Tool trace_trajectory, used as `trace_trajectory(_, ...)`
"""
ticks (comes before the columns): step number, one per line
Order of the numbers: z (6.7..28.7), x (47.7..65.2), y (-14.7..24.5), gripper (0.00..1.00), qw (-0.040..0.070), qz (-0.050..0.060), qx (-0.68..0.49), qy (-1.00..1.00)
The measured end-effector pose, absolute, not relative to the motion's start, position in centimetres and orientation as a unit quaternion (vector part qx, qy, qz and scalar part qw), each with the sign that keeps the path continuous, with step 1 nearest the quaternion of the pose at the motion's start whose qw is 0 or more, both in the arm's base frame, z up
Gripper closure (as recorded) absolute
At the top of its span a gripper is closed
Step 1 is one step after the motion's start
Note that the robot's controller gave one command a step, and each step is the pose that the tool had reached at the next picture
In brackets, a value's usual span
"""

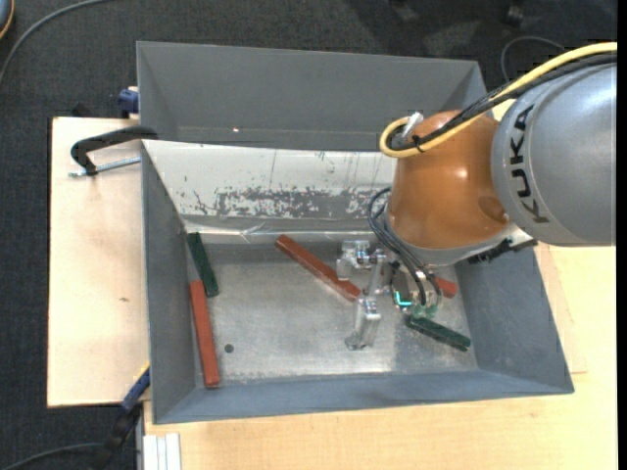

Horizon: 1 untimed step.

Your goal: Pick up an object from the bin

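Gripper (364,326) hangs beside the slanted red stick (312,260); we cannot tell its opening. We judge the stick light, stiff, best gripped mid-length.

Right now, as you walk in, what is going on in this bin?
The robot arm reaches into the grey bin from the right. Its gripper hangs low near the bin's middle, beside the lower end of a red stick. A dark green stick lies just right of it. A longer red stick and a second green stick lie along the left wall.
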State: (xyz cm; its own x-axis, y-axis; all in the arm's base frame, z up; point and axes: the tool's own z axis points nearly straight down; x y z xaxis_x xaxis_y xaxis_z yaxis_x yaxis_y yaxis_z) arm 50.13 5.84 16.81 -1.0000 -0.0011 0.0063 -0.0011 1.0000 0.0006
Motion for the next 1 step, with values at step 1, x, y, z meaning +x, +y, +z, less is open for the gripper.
trace_trajectory(1,9.36,53.39,-1.79,0.0,0.002,0.001,-0.064,-0.998)
